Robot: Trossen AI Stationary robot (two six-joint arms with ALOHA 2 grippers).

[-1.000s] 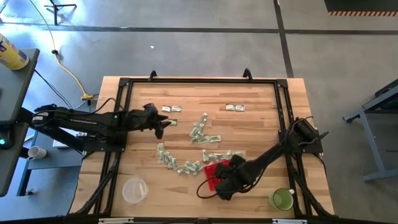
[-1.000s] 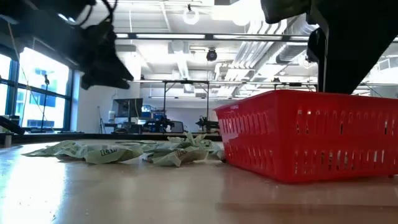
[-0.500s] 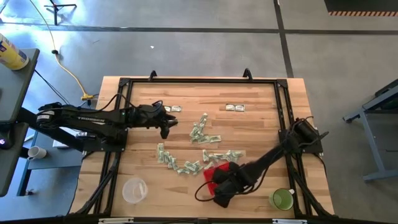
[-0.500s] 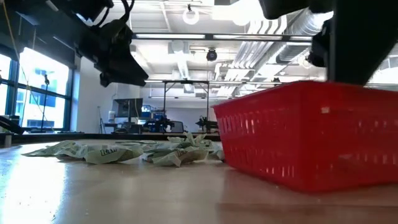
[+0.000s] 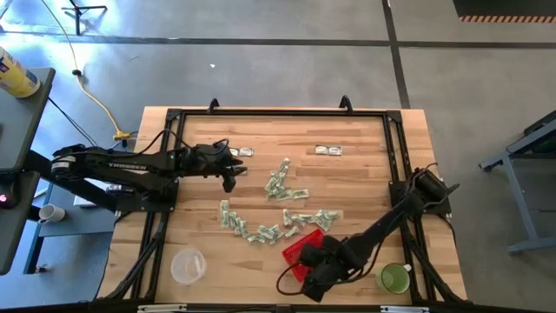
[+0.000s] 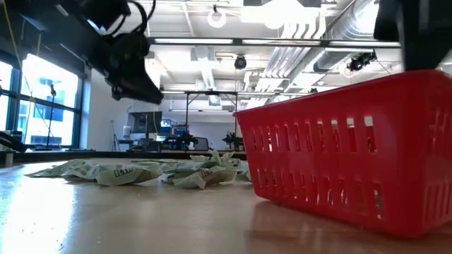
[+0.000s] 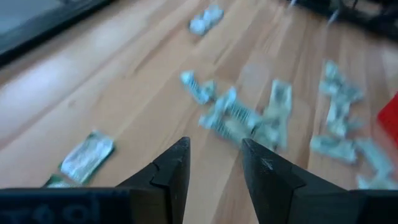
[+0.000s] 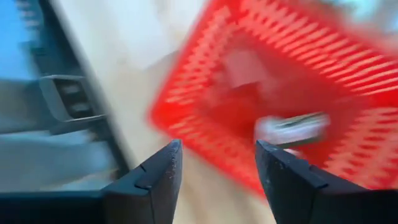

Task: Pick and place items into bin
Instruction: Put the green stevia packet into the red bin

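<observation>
Meanwhile right hand (image 5: 314,276) is still over basket (image 5: 300,249).

Much of the red basket (image 5: 301,247) is covered by the right arm in the high view, and its far side is cut off by the edge in the low view. The right gripper (image 5: 314,276) is seen there only as a dark mass, so its fingers cannot be made out from above. In the right wrist view the basket is smeared by blur, and a pale wrapped piece (image 8: 291,129) inside it cannot be read clearly. In the left wrist view the scattered wrapped pieces (image 7: 249,118) are blurred, their print illegible.
</observation>
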